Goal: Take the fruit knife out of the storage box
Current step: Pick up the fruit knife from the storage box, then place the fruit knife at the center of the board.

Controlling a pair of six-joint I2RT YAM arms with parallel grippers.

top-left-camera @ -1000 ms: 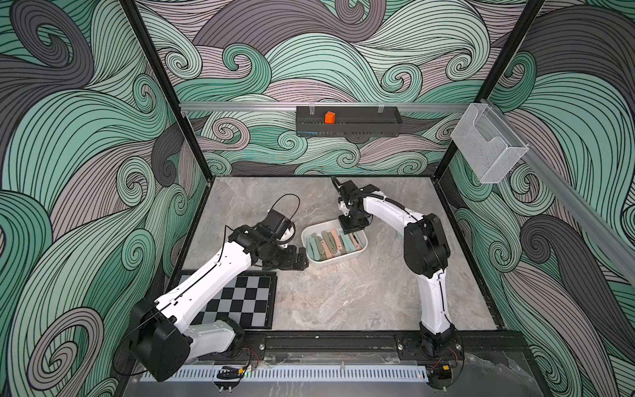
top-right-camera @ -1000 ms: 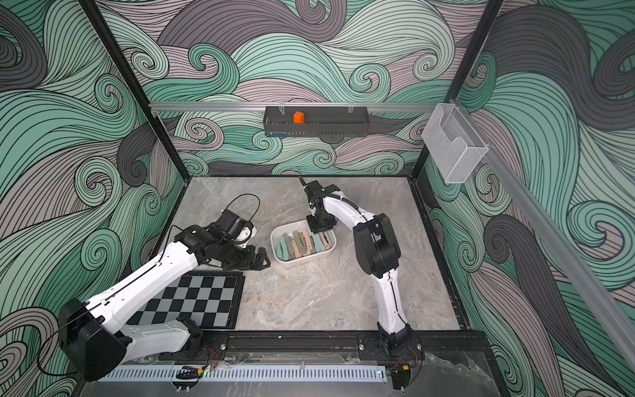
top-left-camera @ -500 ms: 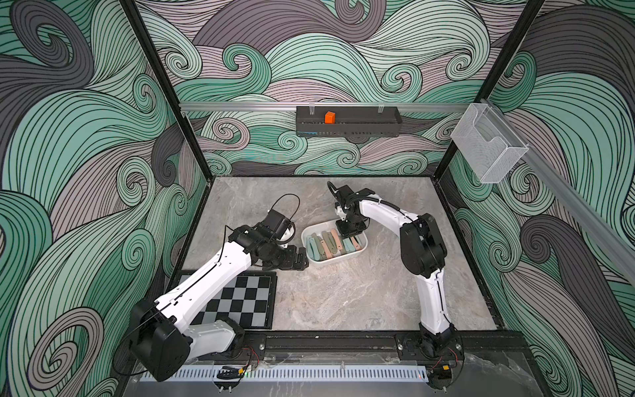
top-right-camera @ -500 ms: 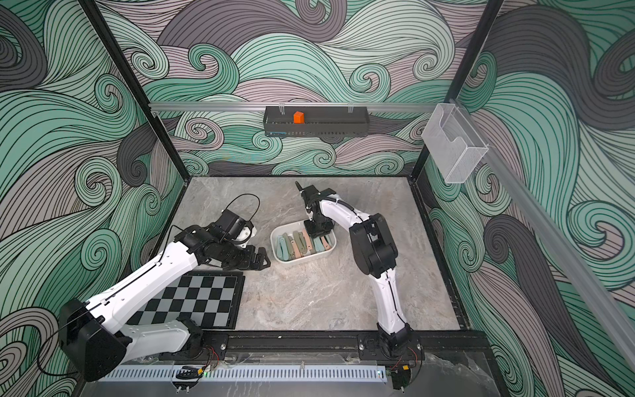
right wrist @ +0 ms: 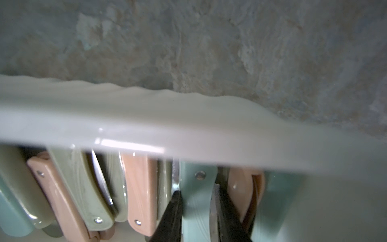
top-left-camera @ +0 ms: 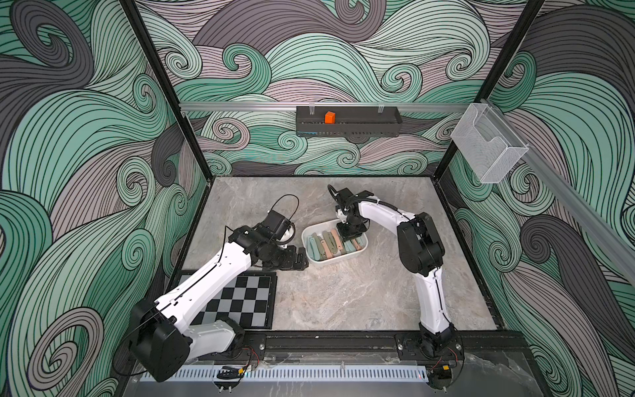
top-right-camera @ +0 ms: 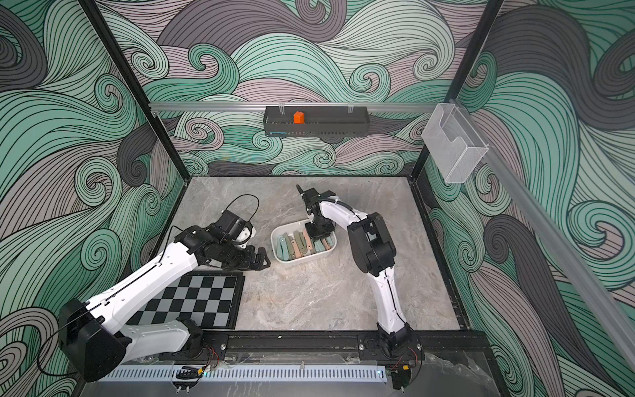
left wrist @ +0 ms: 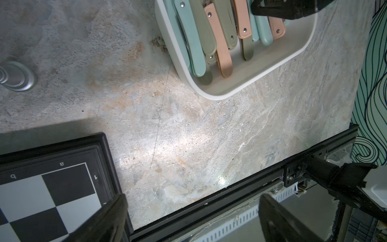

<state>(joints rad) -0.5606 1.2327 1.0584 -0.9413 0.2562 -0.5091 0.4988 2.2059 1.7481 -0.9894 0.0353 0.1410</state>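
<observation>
Fruit knife: a teal folded fruit knife (right wrist: 194,201) lies in the right half of the storage box, packed in a row with the others.
Right gripper: the right gripper (right wrist: 198,189) reaches down into the box, its two black fingers (right wrist: 173,211) pressed against either side of the teal handle.
In the way: a pink knife (right wrist: 240,188) sits tight against one side of the grip and another pink knife (right wrist: 142,188) lies just beyond the opposite finger. The box wall runs close by the handle ends.
Storage box: the white storage box (top-left-camera: 340,260) rests on the grey marbled table (top-left-camera: 343,302), mid-floor and slightly askew. It holds folded knives (left wrist: 224,56) in teal, olive and pink, some overlapping.
Left gripper: the left gripper (top-left-camera: 299,261) hovers just left of the box's near-left corner, jaws spread wide with nothing between them.
Chessboard: a black-framed chessboard (top-left-camera: 247,302) lies near left, partly under the left arm.
Metal piece: a small silver turned piece (left wrist: 16,77) is on the table, apart from the box.
Far wall: a long black tray (top-left-camera: 348,125) holds one orange block (top-left-camera: 330,117).
Right wall: a clear mesh basket (top-left-camera: 488,147) hangs on the rail.
</observation>
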